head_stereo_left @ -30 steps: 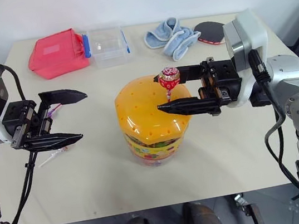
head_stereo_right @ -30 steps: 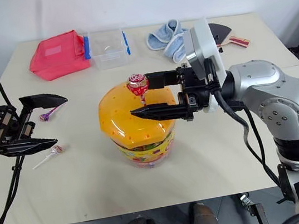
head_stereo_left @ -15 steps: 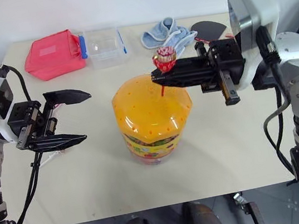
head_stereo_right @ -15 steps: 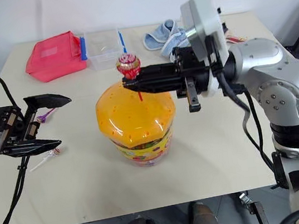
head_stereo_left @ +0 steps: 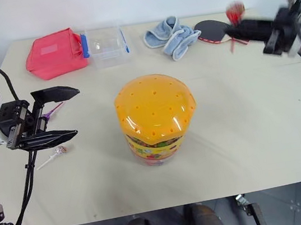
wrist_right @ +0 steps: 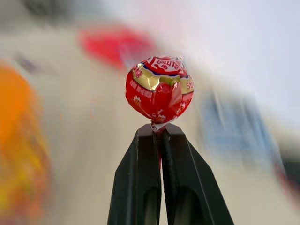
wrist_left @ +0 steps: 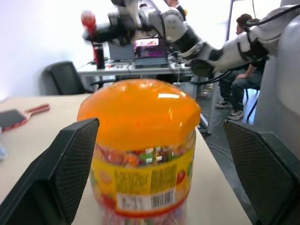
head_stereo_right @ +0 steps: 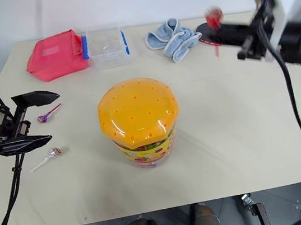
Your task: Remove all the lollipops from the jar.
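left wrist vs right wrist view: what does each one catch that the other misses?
Left wrist view: the jar head-on, with its orange lid and label, between the wide-open fingers of the left gripper; the paddle lies on the table, and seated people are in the background.

Right wrist view: a close look at the right gripper shut on the stick just under the lollipop's wrapped head.

Both: the red lollipop, held up in the right gripper, and the jar, blurred orange at the right wrist view's edge.
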You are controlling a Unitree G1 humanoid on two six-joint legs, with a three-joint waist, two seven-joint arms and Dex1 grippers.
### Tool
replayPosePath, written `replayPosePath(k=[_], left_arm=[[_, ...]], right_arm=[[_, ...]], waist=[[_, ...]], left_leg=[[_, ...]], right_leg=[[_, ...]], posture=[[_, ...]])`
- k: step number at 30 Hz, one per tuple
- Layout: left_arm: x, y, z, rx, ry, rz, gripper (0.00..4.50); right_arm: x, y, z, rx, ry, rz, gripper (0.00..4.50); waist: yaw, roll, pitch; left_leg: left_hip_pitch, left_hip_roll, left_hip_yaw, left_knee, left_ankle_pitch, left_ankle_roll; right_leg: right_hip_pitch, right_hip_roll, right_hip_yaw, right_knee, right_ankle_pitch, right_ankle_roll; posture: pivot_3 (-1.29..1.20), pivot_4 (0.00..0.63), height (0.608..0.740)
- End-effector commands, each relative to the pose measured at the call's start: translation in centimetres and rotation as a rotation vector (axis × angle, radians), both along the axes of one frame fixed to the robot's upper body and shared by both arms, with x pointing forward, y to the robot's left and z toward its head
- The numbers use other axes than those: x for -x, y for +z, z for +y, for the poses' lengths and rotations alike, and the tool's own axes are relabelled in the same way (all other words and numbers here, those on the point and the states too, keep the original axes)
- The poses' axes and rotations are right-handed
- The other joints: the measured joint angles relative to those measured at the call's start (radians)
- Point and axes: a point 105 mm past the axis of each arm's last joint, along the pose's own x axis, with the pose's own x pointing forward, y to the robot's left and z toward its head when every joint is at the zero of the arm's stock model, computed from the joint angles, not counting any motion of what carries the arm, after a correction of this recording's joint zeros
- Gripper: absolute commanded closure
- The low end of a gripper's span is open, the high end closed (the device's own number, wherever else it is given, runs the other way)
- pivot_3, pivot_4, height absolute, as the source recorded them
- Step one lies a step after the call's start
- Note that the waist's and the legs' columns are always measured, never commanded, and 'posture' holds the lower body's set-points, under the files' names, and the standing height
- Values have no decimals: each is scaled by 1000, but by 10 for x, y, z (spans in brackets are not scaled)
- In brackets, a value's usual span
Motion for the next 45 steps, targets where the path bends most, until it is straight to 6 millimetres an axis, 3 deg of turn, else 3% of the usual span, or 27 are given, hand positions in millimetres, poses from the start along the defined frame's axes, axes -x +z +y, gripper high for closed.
replayPosePath(k=[1, 4, 7, 14, 17, 21, 25, 28, 33, 35, 40, 45], left_arm=[[12, 4, 3, -25, -66, -42, 0], [10, 0, 1, -22, -62, -26, 0], [9, -2, 0, -25, -63, -16, 0], [10, -2, 0, -34, -57, -9, 0], [9, -2, 0, -42, -40, -3, 0], [4, 2, 3, -12, 29, -3, 0], [-7, 11, 10, 78, 153, -1, 0], [-14, 0, 13, 11, 224, 40, 0], [-25, -22, 22, -58, 382, 172, 0], [-31, -35, 30, -104, 465, 219, 0], [-24, -44, 33, -25, 459, 215, 0], [-10, -61, 42, -39, 474, 226, 0]], right_arm=[[1, -29, -23, 59, -141, 121, 4454], [-6, -66, -45, 44, -286, 216, 4454], [-8, -94, -54, 28, -351, 293, 4454], [-12, -123, -62, 11, -400, 348, 4454], [-15, -124, -64, 6, -416, 337, 3745], [-10, -121, -59, -9, -378, 330, 2424], [-1, -113, -58, -23, -354, 303, 1082], [17, -99, -46, -42, -231, 250, 54], [37, -62, -27, -29, -19, 54, 17], [47, -57, -13, -24, 98, 0, 17], [68, -83, 6, 99, 339, 50, 17], [74, -99, 18, 79, 449, 95, 17]], waist=[[0, 1, 0], [-6, 1, 1], [-5, 1, 1], [-2, 2, 1], [-2, 2, 1], [-2, 2, 1], [0, 2, 1], [3, 2, 1], [0, 2, 1], [-1, 2, 1], [1, 2, 1], [1, 2, 1]], left_leg=[[0, 0, 0, 0, 0, 0], [0, 0, 2, 0, 0, 0], [1, 1, 3, 0, 0, -1], [-1, 0, 4, 0, 0, -1], [-1, 0, 4, 0, 0, -1], [-1, 0, 4, 0, 0, 0], [-1, 0, 4, 0, 0, -1], [-1, 0, 4, 0, 0, 0], [-1, 0, 4, 0, 0, 0], [-1, 0, 4, 0, 0, 0], [0, 0, 4, 0, 0, -1], [0, 1, 4, 1, 0, -1]], right_leg=[[0, 0, 0, 0, 0, 0], [-1, 0, 1, 1, 0, 0], [-2, 0, 2, 2, 0, 0], [-4, 0, 2, 2, 0, 0], [-5, 0, 3, 3, 0, 0], [-5, 0, 3, 3, 0, 0], [-5, 0, 3, 3, 0, 0], [-5, 0, 3, 3, 0, 0], [-5, 0, 3, 3, 0, 0], [-5, 0, 3, 3, 0, 0], [-5, 1, 4, 3, 0, 0], [-5, 0, 5, 4, 0, 0]], posture=[[0, 150, 740], [0, 150, 740], [0, 150, 740], [0, 150, 740], [0, 150, 740], [0, 150, 740], [0, 150, 740], [0, 150, 740], [0, 150, 740], [0, 150, 740], [0, 150, 740], [0, 150, 740]])
